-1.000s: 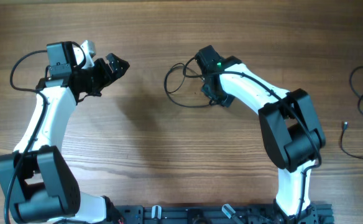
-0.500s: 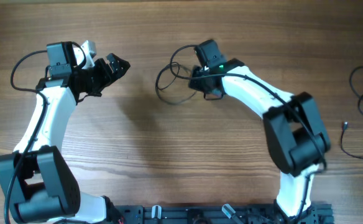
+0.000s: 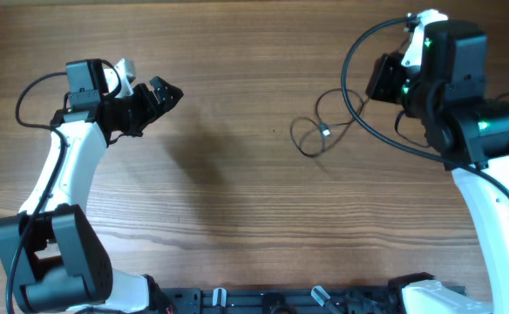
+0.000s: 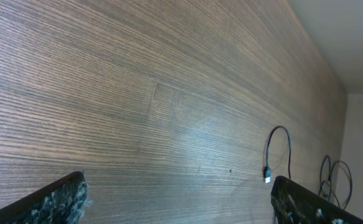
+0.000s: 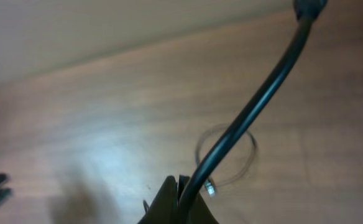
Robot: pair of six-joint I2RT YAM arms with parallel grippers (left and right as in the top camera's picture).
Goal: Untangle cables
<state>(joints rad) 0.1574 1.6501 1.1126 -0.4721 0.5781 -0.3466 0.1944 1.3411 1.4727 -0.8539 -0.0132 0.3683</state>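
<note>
A thin black cable (image 3: 309,137) lies as a small loose loop right of the table's middle, its small plug (image 3: 324,132) inside the loop. One strand rises from it toward my right gripper (image 3: 382,78), which is raised high above the table. In the right wrist view that gripper (image 5: 177,200) has its jaws shut, apparently pinching the cable; the loop (image 5: 226,155) and plug (image 5: 211,186) lie below. My left gripper (image 3: 162,92) is open and empty at the far left. Its wrist view (image 4: 181,210) shows the cable (image 4: 278,144) with its plug (image 4: 267,176) far ahead.
The right arm's own thick black cable (image 5: 256,106) (image 3: 349,61) crosses the right wrist view and arcs beside the arm. More thin cable loops (image 4: 334,177) show at the far right edge of the left wrist view. The right arm covers the table's right side in the overhead view.
My right arm has risen and swung far to the right, and the cable loop has been dragged right with it. The left arm has not moved.
</note>
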